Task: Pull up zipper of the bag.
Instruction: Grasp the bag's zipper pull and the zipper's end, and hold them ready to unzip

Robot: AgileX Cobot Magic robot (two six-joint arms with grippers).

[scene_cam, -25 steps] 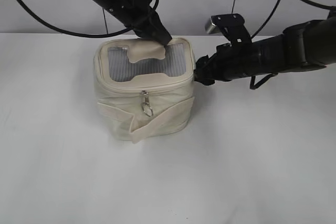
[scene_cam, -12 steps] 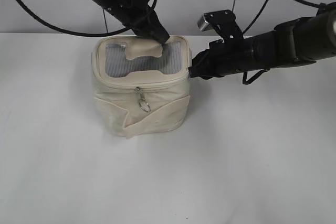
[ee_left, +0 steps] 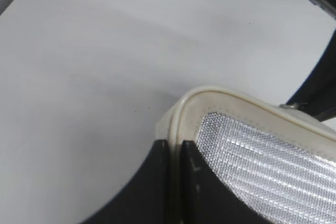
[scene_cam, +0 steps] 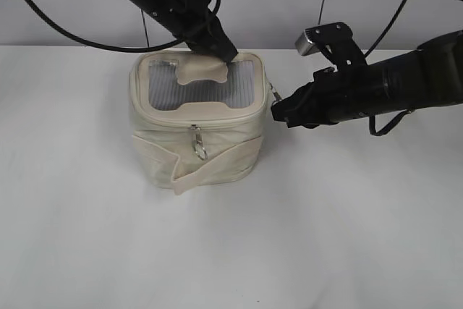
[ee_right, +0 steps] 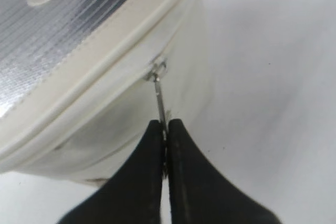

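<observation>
The zipper pull (ee_right: 160, 98) is being pinched in the closed right hand (ee_right: 165, 129) at the bag's (scene_cam: 195, 117) right side, while its lid's back rim is being pinched in the closed left hand (scene_cam: 223, 53).

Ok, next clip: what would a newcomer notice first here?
The cream bag stands mid-table, with both black arms on it. The left gripper is pinching the lid's back rim, while the right gripper is shut on a zipper pull at the bag's right side. Another ring pull dangles in front.
</observation>
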